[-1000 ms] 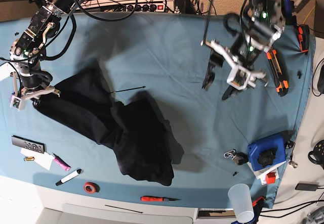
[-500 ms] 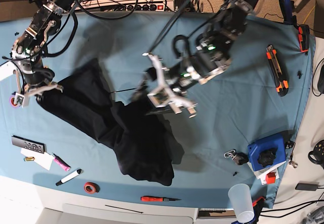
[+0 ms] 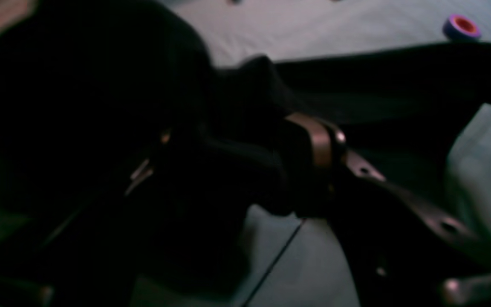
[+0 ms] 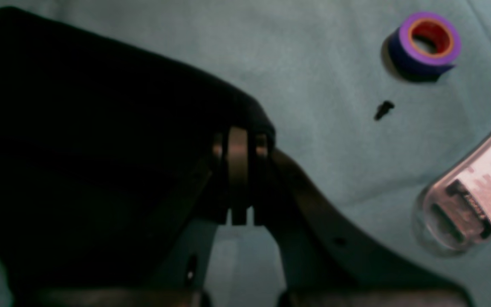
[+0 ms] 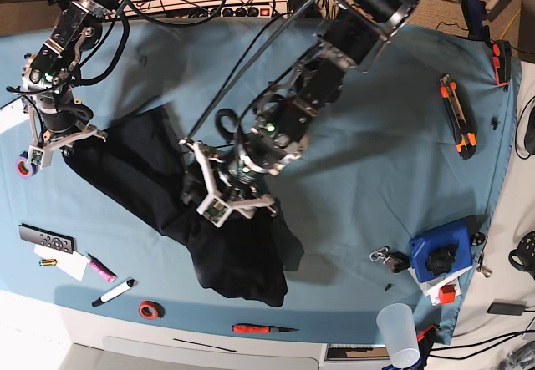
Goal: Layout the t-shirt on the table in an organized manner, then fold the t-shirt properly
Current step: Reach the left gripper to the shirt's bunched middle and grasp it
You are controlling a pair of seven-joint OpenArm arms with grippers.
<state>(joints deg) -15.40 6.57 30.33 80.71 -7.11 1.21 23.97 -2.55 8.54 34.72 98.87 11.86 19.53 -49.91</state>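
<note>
The black t-shirt (image 5: 209,220) lies crumpled in a long diagonal heap on the blue bench (image 5: 368,153), its bulk toward the front edge. It looks soft, light and limp, so it will sag and bunch wherever lifted; a hem corner or shoulder seam seems the best hold. Over its middle, the left claw (image 5: 219,193) stands spread, hovering above the folds. At its far end, the right claw (image 4: 238,170) is clamped on an edge.
</note>
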